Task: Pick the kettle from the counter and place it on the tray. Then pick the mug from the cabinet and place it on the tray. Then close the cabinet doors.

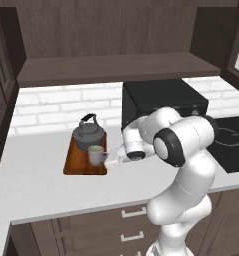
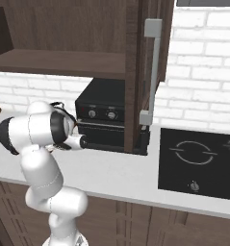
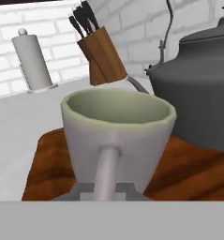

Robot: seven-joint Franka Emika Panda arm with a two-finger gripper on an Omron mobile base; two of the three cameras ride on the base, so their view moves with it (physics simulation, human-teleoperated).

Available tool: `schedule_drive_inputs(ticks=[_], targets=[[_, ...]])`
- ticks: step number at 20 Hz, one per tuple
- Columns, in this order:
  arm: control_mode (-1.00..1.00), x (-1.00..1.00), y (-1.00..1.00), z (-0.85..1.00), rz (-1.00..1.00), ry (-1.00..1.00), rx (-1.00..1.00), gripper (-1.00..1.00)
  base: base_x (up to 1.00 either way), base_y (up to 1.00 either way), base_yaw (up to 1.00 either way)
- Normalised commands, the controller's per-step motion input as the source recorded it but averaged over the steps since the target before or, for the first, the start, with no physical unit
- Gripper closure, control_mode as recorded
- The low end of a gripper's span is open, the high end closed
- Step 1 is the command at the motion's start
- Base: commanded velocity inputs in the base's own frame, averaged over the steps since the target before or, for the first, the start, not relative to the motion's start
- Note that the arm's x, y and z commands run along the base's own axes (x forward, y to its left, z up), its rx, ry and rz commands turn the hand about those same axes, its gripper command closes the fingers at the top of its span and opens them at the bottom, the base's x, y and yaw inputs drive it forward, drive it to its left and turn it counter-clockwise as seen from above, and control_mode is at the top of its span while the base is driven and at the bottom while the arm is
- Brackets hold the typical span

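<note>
The kettle (image 1: 88,133) sits on the tray (image 1: 75,161), toward the tray's back end near the brick wall, so the first step looks done. The mug (image 1: 96,155) is at the tray's front end, just in front of the kettle, and in the hand view the mug (image 3: 118,136) seems to rest on the wood of the tray (image 3: 48,164) with the kettle (image 3: 197,93) close behind it. The tool (image 1: 112,159) is beside the mug on the side away from the tray's left edge, and its jaws are pressed together on the mug's handle, which runs straight down toward the camera in the hand view. I judge the second step to be at its very end: the mug is placed or all but placed, yet not released. What is left is to let go of the handle, draw back without tipping the mug or nudging the kettle, and then shut the cabinet doors. The cabinet (image 1: 116,70) above the tray stands open, its shelf bare, and a door (image 2: 140,72) with a long grey bar handle hangs swung out to the right of the tray, in front of a black oven (image 1: 163,102). The tray lies on the pale tabletop (image 1: 36,185); a knife block (image 3: 101,58) and a paper roll (image 3: 33,58) stand beyond it.
</note>
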Motion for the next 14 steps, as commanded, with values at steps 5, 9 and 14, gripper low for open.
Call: schedule_drive_inputs(ticks=[5,9,14], targets=[[-1.00,0.17,0.26,-0.13,0.00,0.00,-0.01,1.00,0.00,0.00,0.00],[-1.00,0.03,0.26,0.02,0.00,0.00,-0.09,-1.00,0.00,0.00,0.00],[-1.00,-0.17,0.02,0.04,0.00,0.00,-0.12,-1.00,0.00,0.00,0.00]])
